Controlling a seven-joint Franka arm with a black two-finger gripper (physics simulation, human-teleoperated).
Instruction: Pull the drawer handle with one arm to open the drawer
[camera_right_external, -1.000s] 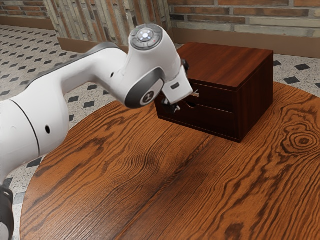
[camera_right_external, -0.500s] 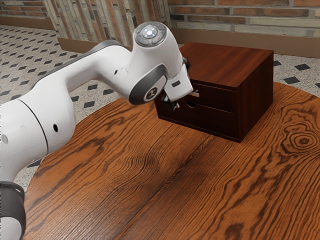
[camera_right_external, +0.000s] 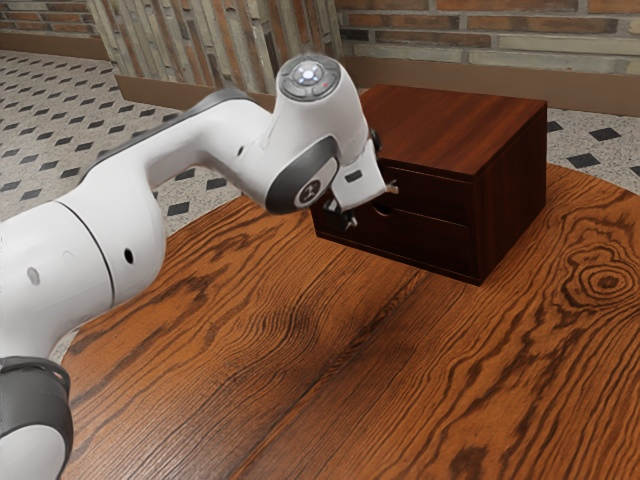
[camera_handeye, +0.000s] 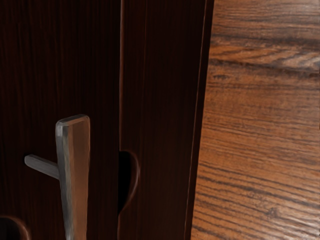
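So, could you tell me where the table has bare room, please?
The wooden table is bare from its near edge up to the drawer cabinet, and at the exterior view's right of it. Crowded only around the tool by the handle.

- I've got a round wooden table (camera_right_external: 400, 380) with heavy dark grain, and I'll use it as my landmark.
- There's a ringed knot (camera_right_external: 605, 282) in the table's surface, near its edge on the exterior view's right.
- Beyond the table, I see a pale tiled floor (camera_right_external: 60, 110) dotted with small black diamonds.
- Behind the table runs a brick wall (camera_right_external: 500, 30).
- Next to the brick are upright planks (camera_right_external: 200, 35), with a brown skirting board (camera_right_external: 160, 92) at their foot.
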